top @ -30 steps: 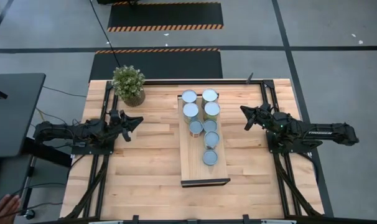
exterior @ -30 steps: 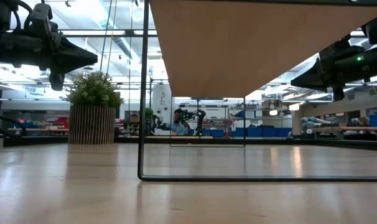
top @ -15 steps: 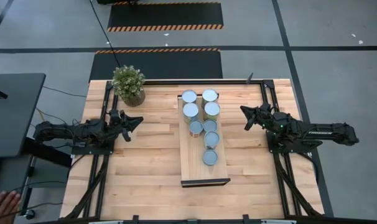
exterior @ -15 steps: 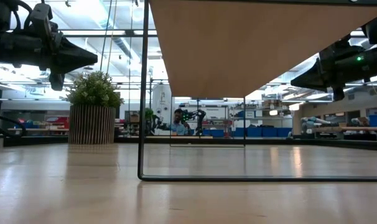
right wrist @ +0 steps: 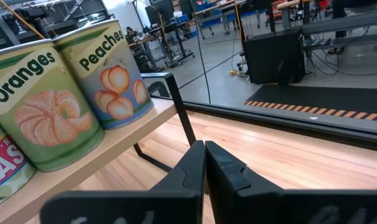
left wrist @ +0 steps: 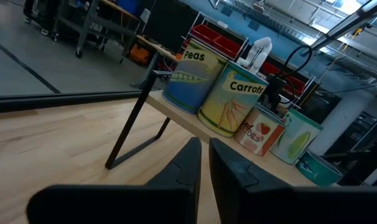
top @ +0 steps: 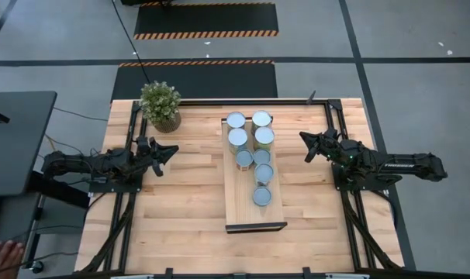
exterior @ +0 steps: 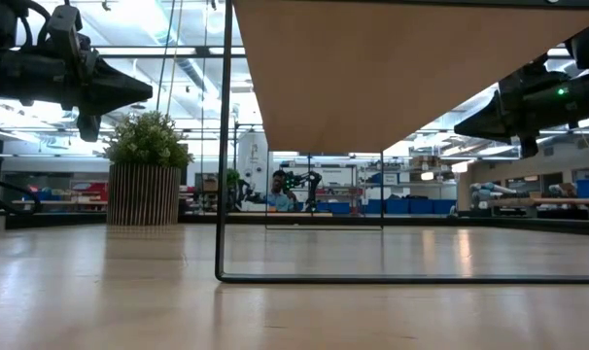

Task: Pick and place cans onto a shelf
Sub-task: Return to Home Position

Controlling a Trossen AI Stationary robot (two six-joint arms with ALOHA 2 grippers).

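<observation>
Several cans (top: 254, 151) with pale blue-grey tops stand upright on the shelf (top: 243, 211), a raised light-wood board on a black metal frame (exterior: 222, 146) at mid table. My left gripper (top: 173, 149) hovers above the table to the shelf's left, level, pointing at it, shut and empty. My right gripper (top: 302, 137) hovers to the shelf's right, likewise level, shut and empty. The left wrist view shows the Peas can (left wrist: 190, 79) and Carrots can (left wrist: 233, 102) past my left gripper (left wrist: 204, 152). The right wrist view shows the Oranges can (right wrist: 42, 115) and Peaches can (right wrist: 111, 74) past my right gripper (right wrist: 204, 149).
A potted green plant (top: 160, 105) stands at the table's far left corner. The shelf's near end (top: 254, 217) is bare wood. Black frame rails (top: 130, 209) run along both table sides. A person's hand (top: 4, 252) shows off the table at lower left.
</observation>
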